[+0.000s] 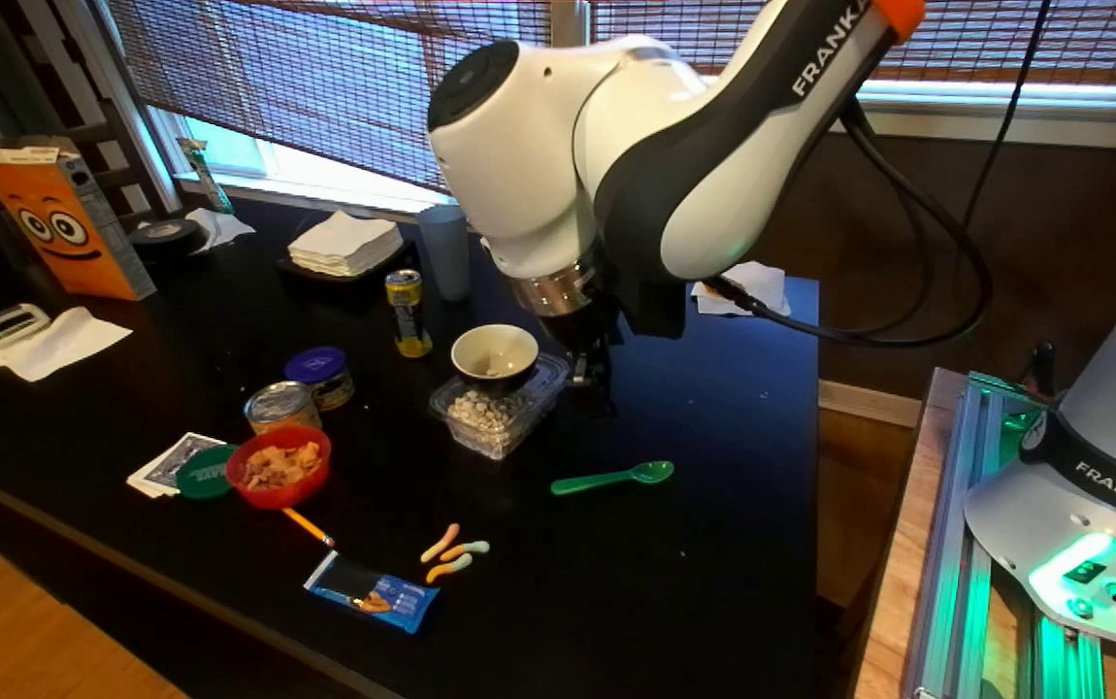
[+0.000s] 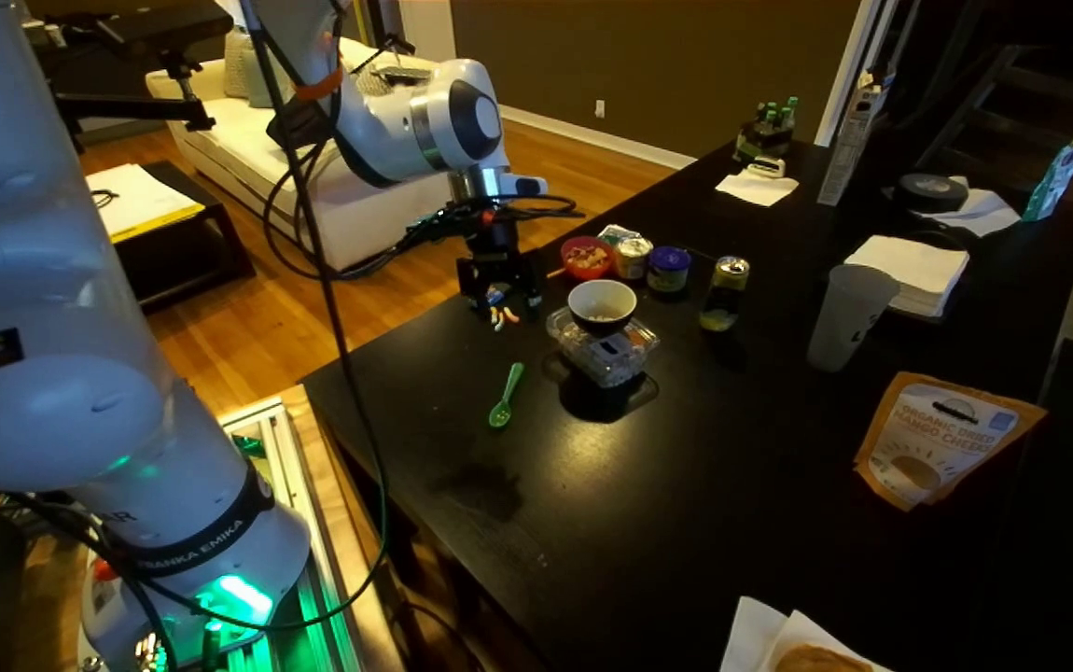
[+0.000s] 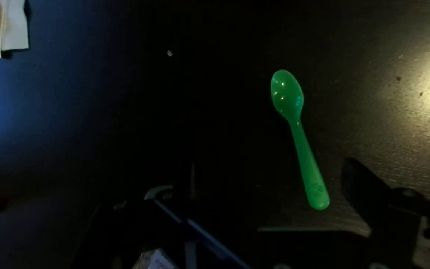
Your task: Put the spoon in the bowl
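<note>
Green plastic spoon (image 3: 301,140) seen right of centre, wrist view | handle pointed down-frame toward fingers (image 3: 364,190) | fingers spread, nothing gripped

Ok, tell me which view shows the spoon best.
The wrist view: the spoon appears large, whole and uncovered, with even the faint marking at its handle end showing. Both exterior views also show it whole and uncovered, but much smaller.

On that dark worktop (image 1: 733,582) a green spoon (image 1: 599,482) lies toward the robot-side edge, a clear container (image 2: 620,371) farther in, a blue packet (image 1: 393,600) near one long edge.
</note>
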You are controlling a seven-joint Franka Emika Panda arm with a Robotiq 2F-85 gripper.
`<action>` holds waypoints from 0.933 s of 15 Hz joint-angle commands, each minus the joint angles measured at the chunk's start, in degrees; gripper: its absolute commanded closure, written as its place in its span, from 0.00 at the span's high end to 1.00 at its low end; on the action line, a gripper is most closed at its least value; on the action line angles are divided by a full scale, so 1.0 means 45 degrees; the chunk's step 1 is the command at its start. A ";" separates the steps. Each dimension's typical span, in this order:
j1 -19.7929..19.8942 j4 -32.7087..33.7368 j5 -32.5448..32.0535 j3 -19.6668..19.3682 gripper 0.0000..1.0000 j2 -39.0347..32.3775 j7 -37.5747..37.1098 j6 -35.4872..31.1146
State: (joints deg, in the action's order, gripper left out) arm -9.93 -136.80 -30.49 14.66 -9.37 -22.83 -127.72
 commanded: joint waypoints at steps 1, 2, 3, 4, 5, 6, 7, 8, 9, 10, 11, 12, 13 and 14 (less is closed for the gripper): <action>-0.0658 -0.0007 -0.0240 -0.0490 1.00 -0.1199 0.0276 -0.0630; -0.0779 0.0009 -0.0232 -0.0556 1.00 -0.1527 0.0370 -0.1000; -0.0922 0.0050 -0.0298 -0.0665 1.00 -0.1814 0.0430 -0.1251; -0.1016 0.0083 -0.0194 -0.0749 1.00 -0.2103 0.0580 -0.1649; -0.1148 0.0113 -0.0275 -0.0885 1.00 -0.2364 0.0694 -0.1947; -0.1281 0.0161 -0.0379 -0.1043 1.00 -0.2600 0.0779 -0.2245; -0.1400 0.0207 -0.0520 -0.1235 1.00 -0.2814 0.0914 -0.2523; -0.1468 0.0246 -0.0524 -0.1394 0.95 -0.2999 0.1081 -0.2773; -0.1526 0.0340 -0.0604 -0.1566 0.83 -0.3176 0.1322 -0.2915; -0.1547 0.0455 -0.0620 -0.1705 0.82 -0.3316 0.1644 -0.3036; -0.1561 0.0610 -0.0617 -0.1833 0.83 -0.3453 0.1982 -0.3058; -0.1544 0.0768 -0.0585 -0.1910 0.76 -0.3586 0.2329 -0.3144; -0.1548 0.0934 -0.0591 -0.2005 0.68 -0.3722 0.2623 -0.3172; -0.1557 0.1133 -0.0589 -0.2083 0.59 -0.3900 0.2923 -0.3131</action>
State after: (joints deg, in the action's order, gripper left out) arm -16.16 -134.63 -31.67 6.87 -24.28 -13.01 -141.22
